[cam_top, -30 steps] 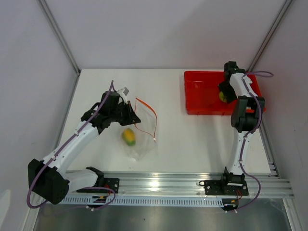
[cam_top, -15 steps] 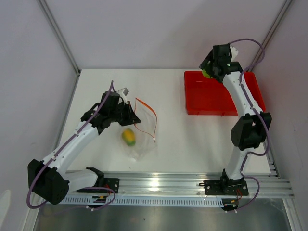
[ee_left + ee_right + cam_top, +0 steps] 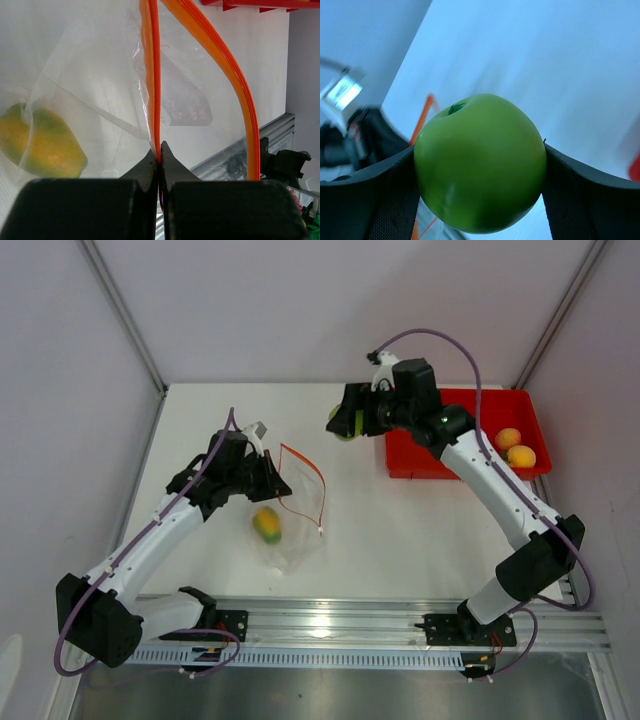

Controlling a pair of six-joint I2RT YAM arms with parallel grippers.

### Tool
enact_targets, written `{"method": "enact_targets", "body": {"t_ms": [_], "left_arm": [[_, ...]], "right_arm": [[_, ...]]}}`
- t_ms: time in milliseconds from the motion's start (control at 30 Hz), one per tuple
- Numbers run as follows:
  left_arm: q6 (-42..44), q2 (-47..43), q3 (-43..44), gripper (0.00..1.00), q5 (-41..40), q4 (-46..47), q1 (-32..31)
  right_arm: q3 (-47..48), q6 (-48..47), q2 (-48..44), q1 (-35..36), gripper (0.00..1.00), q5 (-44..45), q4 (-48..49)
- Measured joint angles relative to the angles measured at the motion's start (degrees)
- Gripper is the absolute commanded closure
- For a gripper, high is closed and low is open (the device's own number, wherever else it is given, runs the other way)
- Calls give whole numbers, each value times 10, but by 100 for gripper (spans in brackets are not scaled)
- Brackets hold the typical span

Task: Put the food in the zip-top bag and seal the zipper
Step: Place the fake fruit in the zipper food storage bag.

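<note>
Zip-top bag (image 3: pixel 297 512) hangs with its bottom on the counter (image 3: pixel 400 525) in the top view, with the mango (image 3: pixel 266 524) already inside it. The left gripper (image 3: pixel 272 478) sits at the bag's far-left corner and holds up one lip of the zipper (image 3: pixel 303 458), so the mouth gapes. The right gripper (image 3: pixel 345 423) hangs in the air beyond the bag and to its right, clamped around the green apple (image 3: pixel 343 426). The red tray (image 3: pixel 430 472) is further right of the bag, and two peaches (image 3: pixel 508 438) sit at its far end.

From the left wrist, the left gripper (image 3: pixel 159 150) is pressed together on the near zipper (image 3: pixel 154 75) lip. The other lip bows away to the right, and the mango (image 3: pixel 42 142) shows through the zip-top bag (image 3: pixel 100 75) film on the left.

From the right wrist, the right gripper (image 3: pixel 480 186) pinches the apple (image 3: pixel 480 162) on both sides. A blurred piece of the zipper (image 3: pixel 425 112) shows below it.

By my reading, the step in hand is carrying the second fruit to the bag. The next move calls for bringing the apple over the gap between the lips, lowering it inside and only then letting go. The peaches and the sealing are left.
</note>
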Motion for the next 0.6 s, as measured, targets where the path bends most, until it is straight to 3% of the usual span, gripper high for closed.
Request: {"method": "enact_targets", "body": {"t_ms": [267,600], "left_arm": [[0,0,0,99,1,-3,0],[0,-10,0,99,3,-13,0]], "right_arm": [[-61,-77,-39,126,100,-44,4],[-100,-113,-41,184,82,-51,22]]}}
